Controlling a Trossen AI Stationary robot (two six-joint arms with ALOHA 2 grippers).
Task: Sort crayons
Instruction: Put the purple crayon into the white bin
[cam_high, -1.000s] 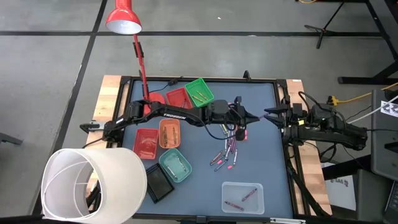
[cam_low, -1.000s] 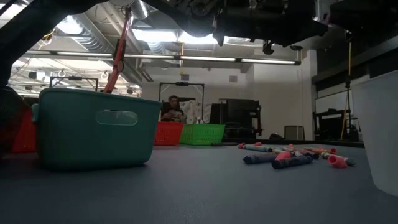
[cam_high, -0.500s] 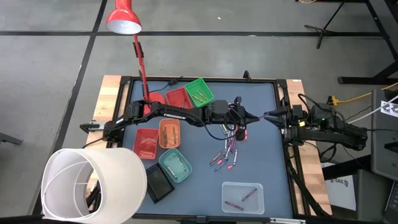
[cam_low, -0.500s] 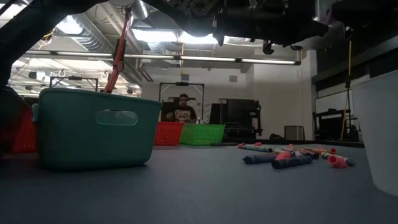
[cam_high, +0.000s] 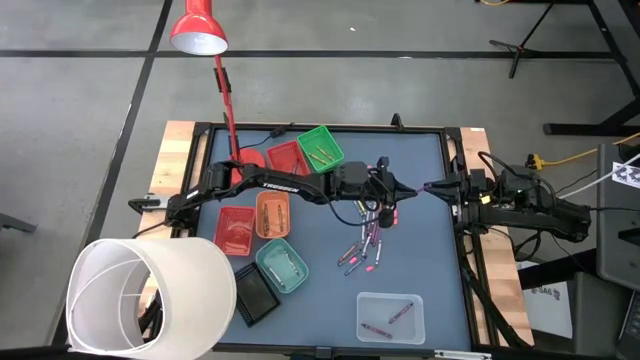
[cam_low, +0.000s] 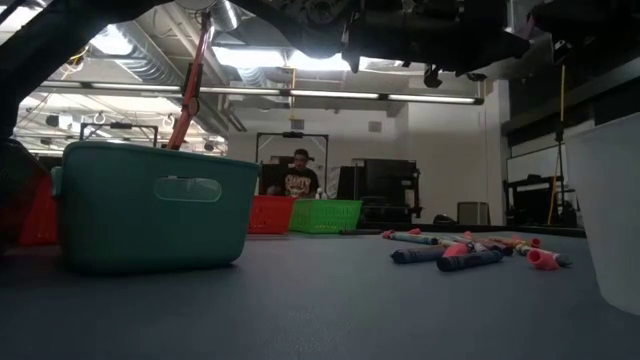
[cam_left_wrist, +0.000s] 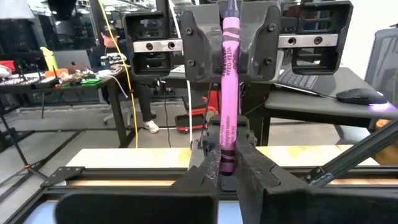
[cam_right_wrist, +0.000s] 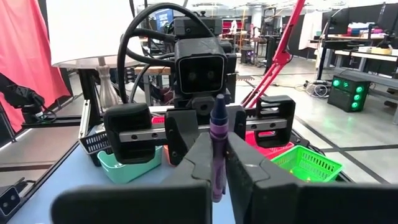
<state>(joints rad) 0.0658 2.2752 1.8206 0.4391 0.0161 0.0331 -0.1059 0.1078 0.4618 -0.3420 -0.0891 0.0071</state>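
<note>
the left gripper (cam_high: 408, 190) and the right gripper (cam_high: 432, 187) meet tip to tip above the table's right middle, both clamped on one purple crayon (cam_left_wrist: 227, 81); a clean handover likely needs one side to release only once the other's hold is firm.

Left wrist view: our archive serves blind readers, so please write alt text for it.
A pink crayon stands upright, clamped at both ends: the left pincer holds one end, the facing right pincer the other. Behind them are the table's wooden edge and a workshop with desks.
</note>
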